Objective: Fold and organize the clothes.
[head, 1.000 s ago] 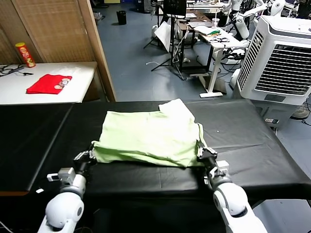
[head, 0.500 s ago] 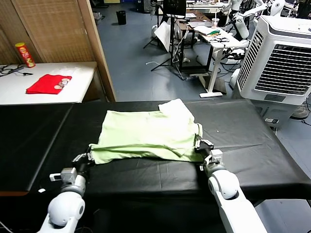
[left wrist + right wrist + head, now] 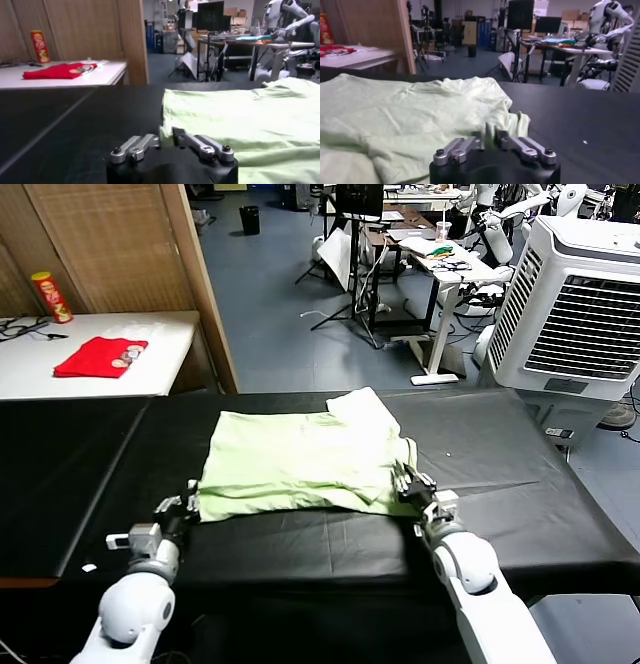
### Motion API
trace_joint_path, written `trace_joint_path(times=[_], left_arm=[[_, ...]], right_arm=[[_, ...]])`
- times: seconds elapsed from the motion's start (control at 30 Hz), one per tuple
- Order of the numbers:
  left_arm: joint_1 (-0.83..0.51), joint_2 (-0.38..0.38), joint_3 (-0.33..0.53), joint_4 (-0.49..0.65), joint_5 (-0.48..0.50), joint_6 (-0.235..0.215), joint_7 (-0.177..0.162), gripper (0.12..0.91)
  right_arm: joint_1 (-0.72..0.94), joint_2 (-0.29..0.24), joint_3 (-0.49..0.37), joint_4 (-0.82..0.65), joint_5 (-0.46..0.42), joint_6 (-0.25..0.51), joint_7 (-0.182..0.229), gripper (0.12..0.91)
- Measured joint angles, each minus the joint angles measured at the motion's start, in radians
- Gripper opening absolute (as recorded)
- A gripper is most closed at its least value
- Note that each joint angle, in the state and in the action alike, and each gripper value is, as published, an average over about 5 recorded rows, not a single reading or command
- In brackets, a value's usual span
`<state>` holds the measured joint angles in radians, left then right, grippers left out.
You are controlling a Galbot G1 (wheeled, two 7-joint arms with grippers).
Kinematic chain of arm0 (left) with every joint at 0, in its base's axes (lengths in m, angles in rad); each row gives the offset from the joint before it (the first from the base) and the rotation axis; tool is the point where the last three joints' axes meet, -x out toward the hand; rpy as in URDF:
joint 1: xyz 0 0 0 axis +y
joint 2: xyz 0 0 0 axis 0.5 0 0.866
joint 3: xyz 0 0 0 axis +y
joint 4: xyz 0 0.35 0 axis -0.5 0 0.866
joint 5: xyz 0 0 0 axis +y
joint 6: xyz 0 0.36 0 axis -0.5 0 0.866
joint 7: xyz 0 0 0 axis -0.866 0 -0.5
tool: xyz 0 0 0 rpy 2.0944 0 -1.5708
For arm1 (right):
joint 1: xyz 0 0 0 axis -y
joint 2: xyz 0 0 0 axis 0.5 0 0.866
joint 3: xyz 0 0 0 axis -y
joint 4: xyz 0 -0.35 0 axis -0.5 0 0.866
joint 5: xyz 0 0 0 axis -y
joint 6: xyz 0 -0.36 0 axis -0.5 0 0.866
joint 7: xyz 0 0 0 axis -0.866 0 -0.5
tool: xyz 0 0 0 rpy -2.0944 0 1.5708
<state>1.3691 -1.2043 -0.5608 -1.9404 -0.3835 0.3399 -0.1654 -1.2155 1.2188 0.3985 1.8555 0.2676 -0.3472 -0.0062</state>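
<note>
I have the left gripper (image 3: 190, 502) and right gripper (image 3: 407, 481) at the T-shirt's (image 3: 300, 464) near fold edge, fingers parted, holding nothing; next I smooth or refold

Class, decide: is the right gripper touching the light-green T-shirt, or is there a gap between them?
Touching. In the right wrist view, a fold of the T-shirt edge stands between the right gripper fingertips, with no gap visible there.

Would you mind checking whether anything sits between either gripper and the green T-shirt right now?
Nothing visible does. The left gripper sits at the near left corner of the T-shirt, and the right gripper at its near right corner, each at the hem. Only bare black table surrounds the shirt.
</note>
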Motion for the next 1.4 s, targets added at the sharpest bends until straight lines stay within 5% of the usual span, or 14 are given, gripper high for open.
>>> trace_joint_path(times=[0.1,0.2,0.47,0.57,0.8,0.93,1.4], left_arm=[[0.032,0.002,-0.003,-0.024,-0.038,0.014,0.003,0.728],[0.056,0.003,-0.002,-0.044,-0.066,0.026,0.012,0.788],[0.064,0.0,0.003,-0.034,-0.077,0.032,0.034,0.79],[0.066,0.0,0.003,-0.022,-0.08,0.031,0.043,0.701],[0.063,0.007,0.007,-0.003,-0.061,0.039,0.048,0.309],[0.067,0.018,0.009,-0.005,0.004,0.046,0.044,0.147],[0.24,0.105,-0.035,-0.184,0.104,0.069,0.03,0.126]], right_arm=[[-0.059,-0.003,0.012,0.041,-0.013,0.004,0.001,0.79],[-0.105,0.0,0.017,0.066,-0.022,0.007,0.0,0.794],[-0.154,0.02,0.009,0.074,-0.043,0.006,0.0,0.634],[-0.162,0.025,0.008,0.078,-0.045,0.005,0.002,0.504],[-0.176,0.015,0.014,0.11,-0.041,-0.026,0.014,0.155],[-0.193,-0.002,0.019,0.141,-0.026,-0.081,0.035,0.122],[-0.358,-0.052,0.05,0.338,-0.004,-0.21,0.09,0.122]])
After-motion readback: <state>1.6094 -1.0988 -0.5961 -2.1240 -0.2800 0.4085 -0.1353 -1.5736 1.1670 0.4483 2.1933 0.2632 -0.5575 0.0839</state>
